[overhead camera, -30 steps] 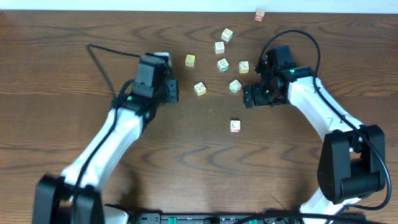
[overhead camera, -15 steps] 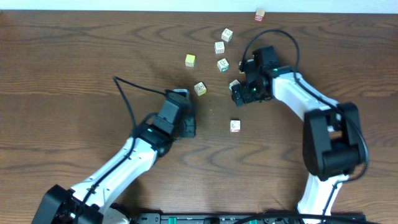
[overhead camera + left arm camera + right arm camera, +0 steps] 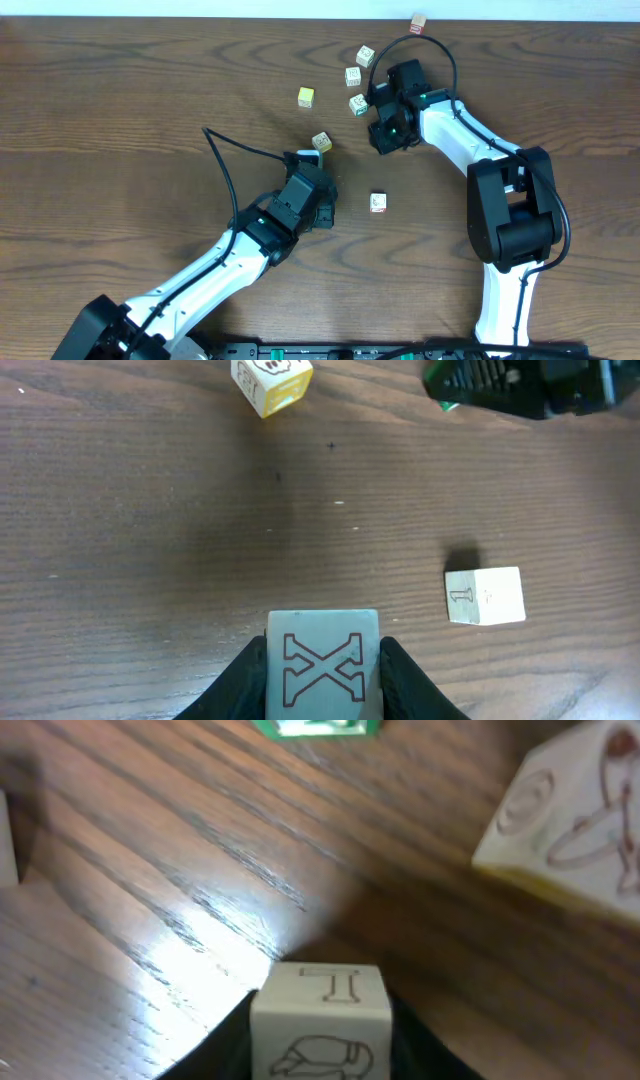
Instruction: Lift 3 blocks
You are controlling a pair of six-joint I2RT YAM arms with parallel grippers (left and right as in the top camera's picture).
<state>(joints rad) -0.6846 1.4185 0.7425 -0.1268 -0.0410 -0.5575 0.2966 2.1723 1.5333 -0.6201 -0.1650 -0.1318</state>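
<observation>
Shows both arms shifted from a second ago: left gripper [image 3: 326, 212] carried out of the table's left half toward the middle, right gripper [image 3: 381, 137] drawn in over the cluster of blocks, with jaws narrowed from wide apart.

Finds the left gripper set narrow and clamped on the X block [image 3: 323, 665], pinched by its two side faces. Finds the right gripper's fingers pressed against both sides of the I block [image 3: 320, 1020], low between them. Cannot judge from the right wrist view whether held clear of the wood or resting on it.

Reads the task as partly done: two blocks gripped, only the left one surely lifted, a third yet to be taken, and no free gripper for it. Places the nearest candidate, the numbered block [image 3: 485, 596], just ahead and to the right of the left gripper, apart from it.

Leaves the left gripper plenty of bare table [image 3: 120, 120] ahead and to its left, with only one loose block [image 3: 270, 382] far ahead.

Crowds the right gripper: a pale block [image 3: 570, 830] close ahead on its right, a green-printed one [image 3: 315, 728] straight ahead, a pale sliver at its left. Suggests a straight rise as the likely safest way out. Keeps the far table edge well beyond the right gripper, with a reddish cube [image 3: 418, 22] beside it.
</observation>
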